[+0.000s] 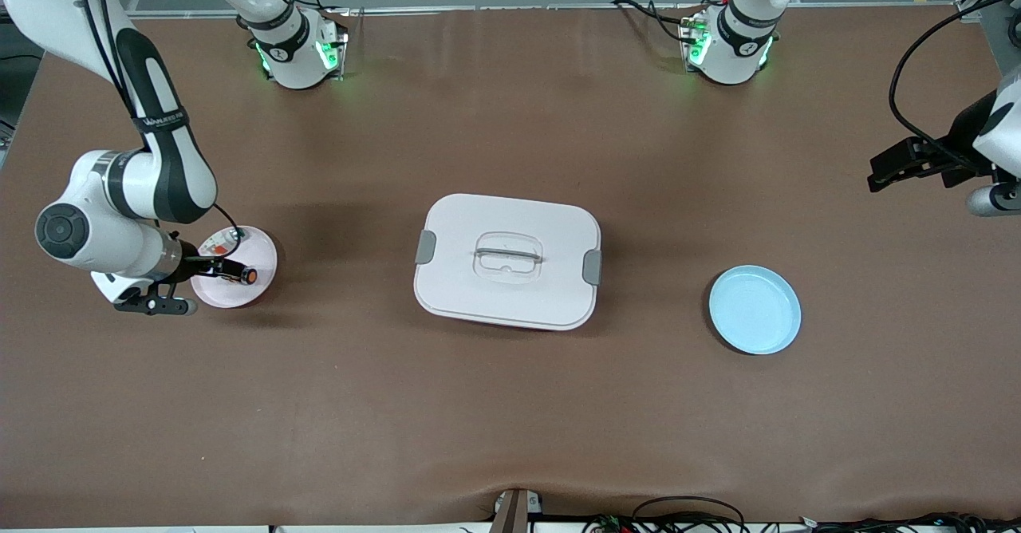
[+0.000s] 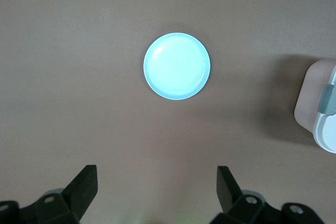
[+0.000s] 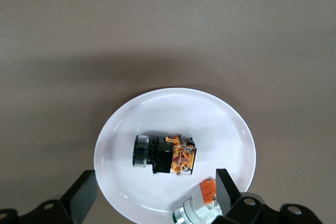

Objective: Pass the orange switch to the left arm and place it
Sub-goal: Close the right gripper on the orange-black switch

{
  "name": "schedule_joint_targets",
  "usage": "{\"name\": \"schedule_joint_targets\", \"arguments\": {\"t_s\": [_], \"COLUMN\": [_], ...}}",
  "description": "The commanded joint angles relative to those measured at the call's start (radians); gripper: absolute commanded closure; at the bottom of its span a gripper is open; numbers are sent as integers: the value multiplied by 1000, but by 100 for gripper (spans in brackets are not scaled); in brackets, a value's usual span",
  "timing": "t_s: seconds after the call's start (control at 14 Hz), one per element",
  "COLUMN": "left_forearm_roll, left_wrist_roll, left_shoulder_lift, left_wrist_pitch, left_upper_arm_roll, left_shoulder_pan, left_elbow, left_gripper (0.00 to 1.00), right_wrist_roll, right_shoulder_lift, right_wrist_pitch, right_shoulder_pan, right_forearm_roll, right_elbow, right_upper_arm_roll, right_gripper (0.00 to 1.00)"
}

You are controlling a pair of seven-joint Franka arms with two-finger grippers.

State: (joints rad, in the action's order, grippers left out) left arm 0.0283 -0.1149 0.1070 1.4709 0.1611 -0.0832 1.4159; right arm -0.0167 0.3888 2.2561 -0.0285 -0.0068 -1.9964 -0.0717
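Note:
The orange switch (image 1: 243,275), black with an orange end, lies on its side on a small pink plate (image 1: 259,254) toward the right arm's end of the table. My right gripper (image 1: 209,268) hovers open over that plate. In the right wrist view the switch (image 3: 165,155) lies on the plate (image 3: 173,114), out past my open right gripper (image 3: 156,192), untouched. The white box (image 1: 507,261) with grey latches sits mid-table. My left gripper (image 1: 885,170) waits open and empty in the air at the left arm's end; it also shows in the left wrist view (image 2: 156,187).
A silvery-white part with an orange bit (image 3: 202,205) lies on the pink plate beside one right finger. A blue plate (image 1: 754,309) sits empty between the box and the left arm's end; it shows in the left wrist view (image 2: 177,66), with a box corner (image 2: 320,103).

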Motion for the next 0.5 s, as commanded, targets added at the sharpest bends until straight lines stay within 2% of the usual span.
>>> {"name": "schedule_joint_targets", "arguments": {"t_s": [0.0, 0.43], "left_forearm_roll": [10, 10], "left_wrist_roll": [-2, -2], "left_shoulder_lift": [2, 2], "left_wrist_pitch": [-15, -29], "left_upper_arm_roll": [5, 5], "left_shoulder_pan": [3, 0], "left_elbow": [-8, -8], "left_gripper": [0, 0], "right_wrist_roll": [-3, 6], "right_shoulder_lift": [8, 39], "right_wrist_pitch": [83, 206], "right_shoulder_pan": [-28, -28], "right_forearm_roll": [-13, 4], "right_elbow": [-45, -102], "right_upper_arm_roll": [12, 13], "right_gripper": [0, 0]}}
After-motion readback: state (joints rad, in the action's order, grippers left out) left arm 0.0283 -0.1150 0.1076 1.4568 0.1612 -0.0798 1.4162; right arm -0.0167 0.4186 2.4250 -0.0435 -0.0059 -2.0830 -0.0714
